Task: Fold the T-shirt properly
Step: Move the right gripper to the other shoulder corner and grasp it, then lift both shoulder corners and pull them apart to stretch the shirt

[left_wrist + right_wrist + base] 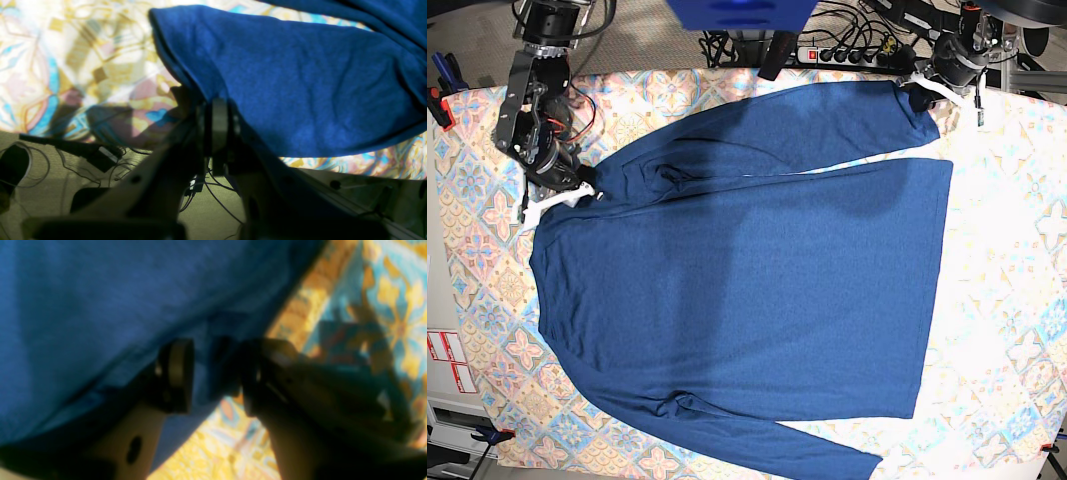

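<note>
T-shirt (757, 300), a large, plain navy-blue, long-sleeved knit garment of soft fabric, lies spread nearly flat on the table covered with a patterned tile-print cloth of yellow, turquoise and pink (1017, 300). In the base view its body fills the middle of the cloth, smooth apart from a few shallow wrinkles and a broad shadow across its left half. One sleeve runs along the far edge of the body, from the shoulder at the left to the cuff at the upper right; the other sleeve lies along the near edge, ending at the bottom of the picture. A thin sliver of cloth shows between the far sleeve and the body.

The left gripper (919, 92) sits at the far sleeve's cuff, clenched on the T-shirt; the left wrist view shows its fingers (218, 125) pressed together at the sleeve's edge, the cuff end lifted over the cloth. The right gripper (587, 192) is at the shoulder corner on the base view's left. The blurred right wrist view shows its jaws set apart with a fold of blue fabric between them, but whether they pinch it I cannot tell.

A black power strip with cables (852, 50) lies beyond the table's far edge.
</note>
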